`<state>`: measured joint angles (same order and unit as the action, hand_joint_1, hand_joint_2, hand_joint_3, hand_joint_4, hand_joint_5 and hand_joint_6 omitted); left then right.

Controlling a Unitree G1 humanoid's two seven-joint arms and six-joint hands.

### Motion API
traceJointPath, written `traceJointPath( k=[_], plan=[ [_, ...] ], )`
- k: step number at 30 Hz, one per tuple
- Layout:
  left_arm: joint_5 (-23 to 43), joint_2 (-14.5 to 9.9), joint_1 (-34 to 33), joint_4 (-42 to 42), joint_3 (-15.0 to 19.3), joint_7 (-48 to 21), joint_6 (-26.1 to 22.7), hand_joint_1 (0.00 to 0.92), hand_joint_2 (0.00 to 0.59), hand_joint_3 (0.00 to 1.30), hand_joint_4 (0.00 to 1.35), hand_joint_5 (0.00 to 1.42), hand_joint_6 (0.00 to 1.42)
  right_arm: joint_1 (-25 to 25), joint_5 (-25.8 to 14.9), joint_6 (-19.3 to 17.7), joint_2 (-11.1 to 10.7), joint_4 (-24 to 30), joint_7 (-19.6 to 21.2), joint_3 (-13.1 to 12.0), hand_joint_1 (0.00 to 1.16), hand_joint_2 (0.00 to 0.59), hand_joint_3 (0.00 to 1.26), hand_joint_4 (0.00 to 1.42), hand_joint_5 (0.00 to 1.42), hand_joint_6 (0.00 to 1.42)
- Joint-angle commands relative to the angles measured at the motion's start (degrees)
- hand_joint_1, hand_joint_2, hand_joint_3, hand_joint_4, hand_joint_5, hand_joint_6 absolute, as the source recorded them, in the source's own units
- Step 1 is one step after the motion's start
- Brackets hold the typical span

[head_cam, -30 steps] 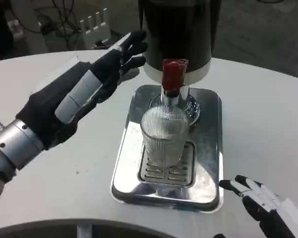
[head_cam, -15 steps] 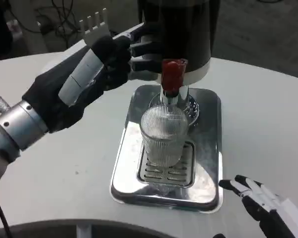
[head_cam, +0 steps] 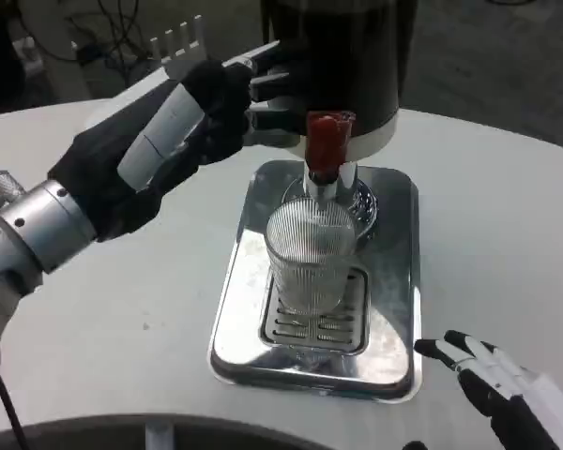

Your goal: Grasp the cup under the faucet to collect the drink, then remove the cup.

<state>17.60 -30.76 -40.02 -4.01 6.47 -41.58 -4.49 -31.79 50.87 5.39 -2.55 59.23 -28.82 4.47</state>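
The cup (head_cam: pixel 310 258) stands on the tray (head_cam: pixel 394 281) under the faucet (head_cam: pixel 327 150), ready for filling; the left hand (head_cam: pixel 202 117) reaches toward the dispenser (head_cam: pixel 338 56); the right hand (head_cam: pixel 493 380) rests spread, empty

cup (head_cam: pixel 310 258) sides free, faucet (head_cam: pixel 327 148) above

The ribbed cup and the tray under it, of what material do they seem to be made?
The clear ribbed cup looks like glass or hard clear plastic: it is see-through with fine vertical ridges, and the look does not settle which. The shiny silver drip tray looks like polished metal, probably stainless steel, since it gives mirror-like reflections.
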Motion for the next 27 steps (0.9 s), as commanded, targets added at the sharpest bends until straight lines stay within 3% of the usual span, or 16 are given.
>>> traceJointPath(
  k=[1, 11, 20, 27],
  plan=[
    [-1.9, 1.3, -1.7, -2.6, -1.5, 0.5, 2.4, 0.0, 0.0, 0.13, 0.13, 0.24, 0.21, -0.5, -0.4, 0.6, -0.2, 0.3, 0.6, 0.0, 0.61, 0.455, 0.14, 0.04, 0.0, 0.0],
    [-3.8, 3.8, -2.8, -4.4, -3.5, 0.6, 4.6, 0.0, 0.001, 0.28, 0.13, 0.23, 0.21, 0.2, -0.6, 1.3, -0.6, 0.2, 0.6, 0.1, 0.61, 0.455, 0.14, 0.04, 0.0, 0.0],
    [-4.9, 5.9, -4.2, -4.0, -4.1, 0.9, 5.0, 0.0, 0.0, 0.27, 0.13, 0.23, 0.21, 0.8, -0.6, 2.0, -0.9, 0.0, 0.7, 0.1, 0.61, 0.455, 0.14, 0.04, 0.0, 0.0],
    [-6.2, 7.6, -5.0, -4.7, -6.5, 0.8, 6.0, 0.0, 0.001, 0.26, 0.13, 0.23, 0.2, 1.1, -0.8, 2.3, -1.1, -0.2, 0.8, 0.2, 0.61, 0.455, 0.14, 0.04, 0.0, 0.0]
  ],
)
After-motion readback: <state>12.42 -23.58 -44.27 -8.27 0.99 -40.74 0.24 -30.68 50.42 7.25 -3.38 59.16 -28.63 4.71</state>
